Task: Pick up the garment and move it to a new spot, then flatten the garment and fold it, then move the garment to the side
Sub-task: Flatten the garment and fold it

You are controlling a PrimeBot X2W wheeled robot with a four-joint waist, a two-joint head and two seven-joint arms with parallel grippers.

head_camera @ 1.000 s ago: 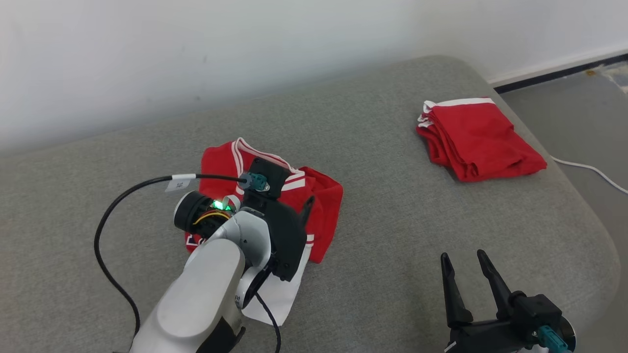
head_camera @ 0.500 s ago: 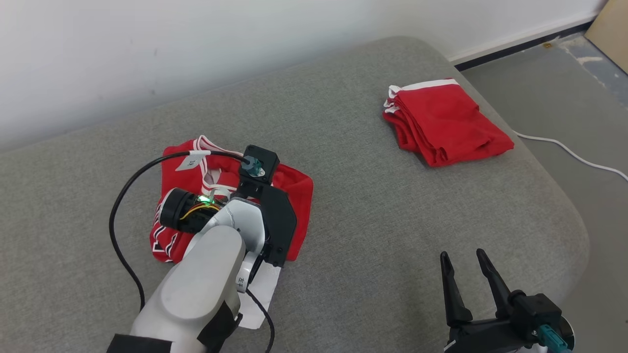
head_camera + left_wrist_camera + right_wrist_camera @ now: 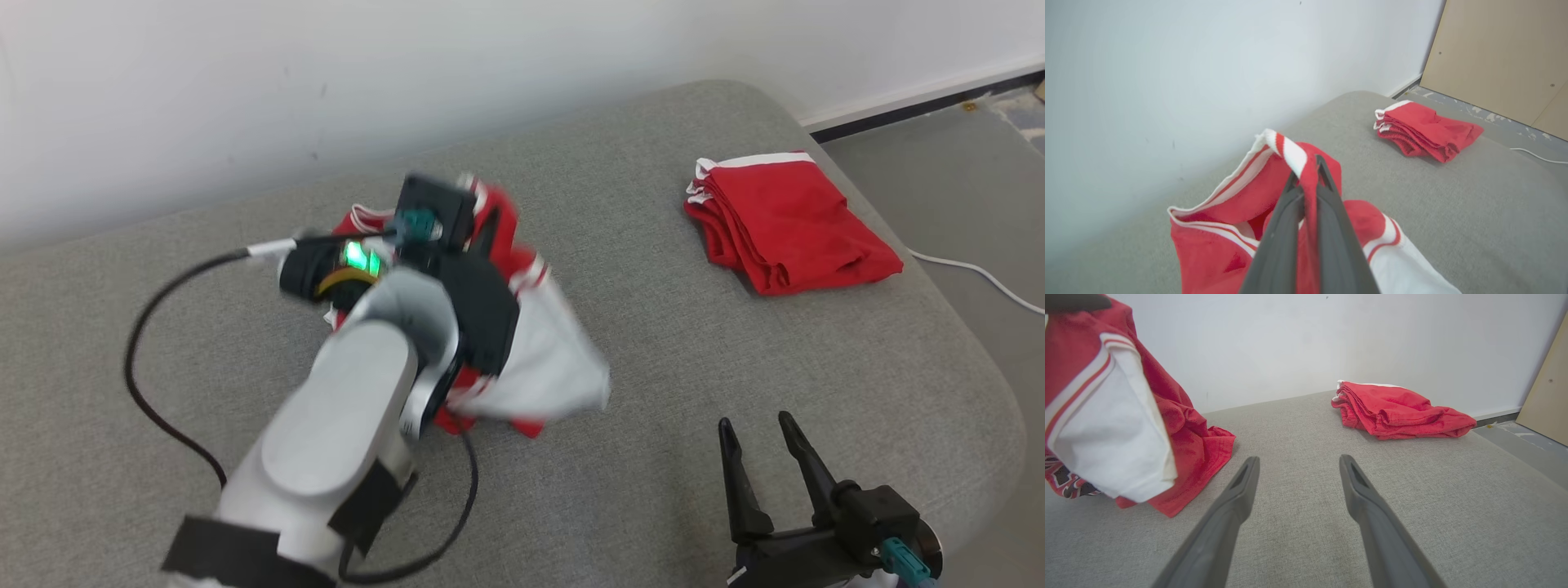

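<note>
A red garment (image 3: 535, 371) with white sleeves and striped trim hangs partly lifted off the grey cushion (image 3: 653, 343). My left gripper (image 3: 1306, 173) is shut on its striped edge, and the cloth (image 3: 1237, 228) drapes down on both sides of the fingers. In the head view the left arm covers much of the garment. The right wrist view shows the garment (image 3: 1114, 428) raised at the left, its lower hem still on the cushion. My right gripper (image 3: 755, 437) stands open near the front right, fingers (image 3: 1237, 490) apart over bare cushion.
A second red garment (image 3: 788, 224), folded, lies at the cushion's far right near the edge. A white wall (image 3: 326, 82) runs behind. The floor (image 3: 963, 171) with a white cable (image 3: 980, 278) lies to the right. A tan board (image 3: 1506, 61) leans beyond the cushion.
My left gripper has risen and moved back with the garment, lifting it from its heap so the white sleeve swings out. The head camera has shifted. The right gripper stays open in place.
</note>
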